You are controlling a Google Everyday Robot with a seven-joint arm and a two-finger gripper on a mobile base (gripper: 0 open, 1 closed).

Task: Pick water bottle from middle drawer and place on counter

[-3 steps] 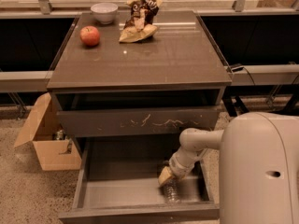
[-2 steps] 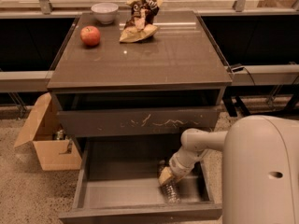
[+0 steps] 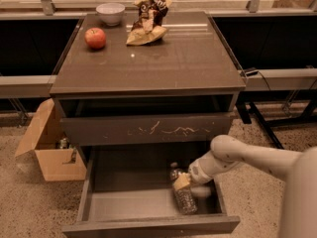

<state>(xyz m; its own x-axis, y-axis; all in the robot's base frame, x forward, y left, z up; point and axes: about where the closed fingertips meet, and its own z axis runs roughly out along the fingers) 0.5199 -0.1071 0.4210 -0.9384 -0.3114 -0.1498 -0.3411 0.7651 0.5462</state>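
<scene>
Water bottle (image 3: pixel 185 202) is tilted up in the middle drawer (image 3: pixel 129 202), its upper part in the gripper (image 3: pixel 184 184). It looks light, smooth and a bit squishy, so its middle seems best to hold. I cannot tell if the gripper pinches it. Right of the gripper, the arm (image 3: pixel 237 155) slopes down into the drawer.

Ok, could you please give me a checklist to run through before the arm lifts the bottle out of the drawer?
1. The middle drawer is pulled open: ok.
2. The water bottle is tilted up in it, right side, in view: ok.
3. The gripper is down at the bottle's upper part: ok.
4. Secure hold on the bottle: cannot tell.
5. The counter has bare room in front of the apple: ok.
6. Clearance under the scratched drawer front for lifting out: cannot tell.
</scene>
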